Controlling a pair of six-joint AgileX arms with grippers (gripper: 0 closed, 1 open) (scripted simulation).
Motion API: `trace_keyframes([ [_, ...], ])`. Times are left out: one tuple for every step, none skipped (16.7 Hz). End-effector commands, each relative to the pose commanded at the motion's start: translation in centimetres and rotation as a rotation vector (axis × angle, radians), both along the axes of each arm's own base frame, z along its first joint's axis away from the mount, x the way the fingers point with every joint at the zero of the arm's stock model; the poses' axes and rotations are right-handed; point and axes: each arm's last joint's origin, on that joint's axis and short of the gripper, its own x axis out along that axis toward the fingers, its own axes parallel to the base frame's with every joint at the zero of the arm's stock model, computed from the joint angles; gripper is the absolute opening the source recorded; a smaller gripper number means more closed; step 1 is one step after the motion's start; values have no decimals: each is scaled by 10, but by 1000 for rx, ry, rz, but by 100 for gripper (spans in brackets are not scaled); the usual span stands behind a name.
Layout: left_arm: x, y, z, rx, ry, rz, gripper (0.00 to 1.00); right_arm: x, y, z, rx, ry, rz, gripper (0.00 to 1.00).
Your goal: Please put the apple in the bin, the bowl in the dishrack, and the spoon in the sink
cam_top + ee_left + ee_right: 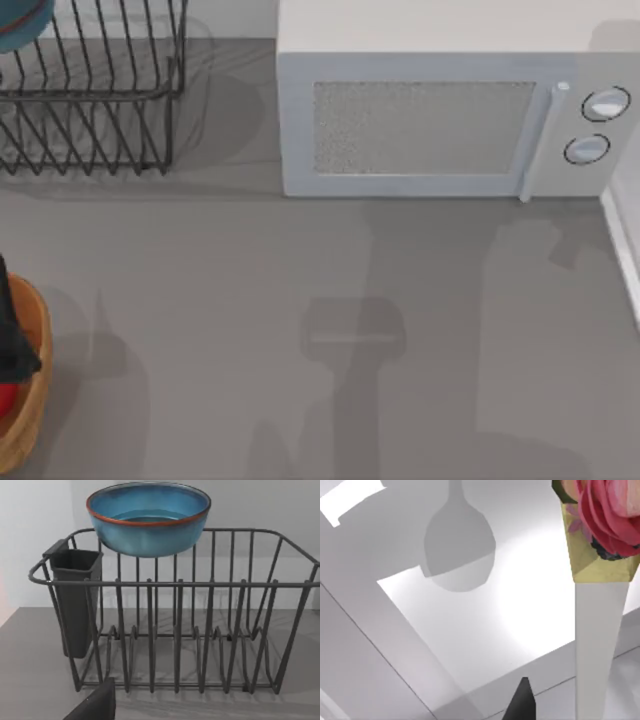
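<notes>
Grey tabletop (300, 300) stretches below the white microwave (440, 110). Whether either claw is wide or narrow, I cannot tell. Before the left wrist camera the bowl (148, 517) sits atop the dishrack (175, 630). At the table's left edge, the apple (5, 398) lies in the bin (30, 400).

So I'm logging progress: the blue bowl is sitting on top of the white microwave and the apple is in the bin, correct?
Not quite. The blue bowl sits at the top of the black wire dishrack, not on the microwave; the left wrist view shows it. The rest stands: something red, likely the apple, lies inside the bin in the top view.
</notes>
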Motion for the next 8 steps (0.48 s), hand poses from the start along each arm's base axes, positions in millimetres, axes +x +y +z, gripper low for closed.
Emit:
trace_keyframes([
  [0, 0, 0, 0, 0, 0, 100, 7, 8, -4, -2, -6, -4, 0],
  [0, 0, 0, 0, 0, 0, 100, 13, 15, -8, -4, -12, -8, 0],
  [0, 0, 0, 0, 0, 0, 100, 18, 22, -12, -6, -18, -12, 0],
  [0, 0, 0, 0, 0, 0, 100, 21, 28, -15, -8, -23, -16, 0],
  [0, 0, 0, 0, 0, 0, 100, 24, 33, -17, -9, -26, -19, 0],
  [0, 0, 0, 0, 0, 0, 100, 25, 37, -19, -10, -29, -22, 0],
  [0, 0, 0, 0, 0, 0, 100, 26, 39, -20, -11, -31, -23, 0],
  [0, 0, 0, 0, 0, 0, 100, 26, 40, -20, -11, -31, -24, 0],
])
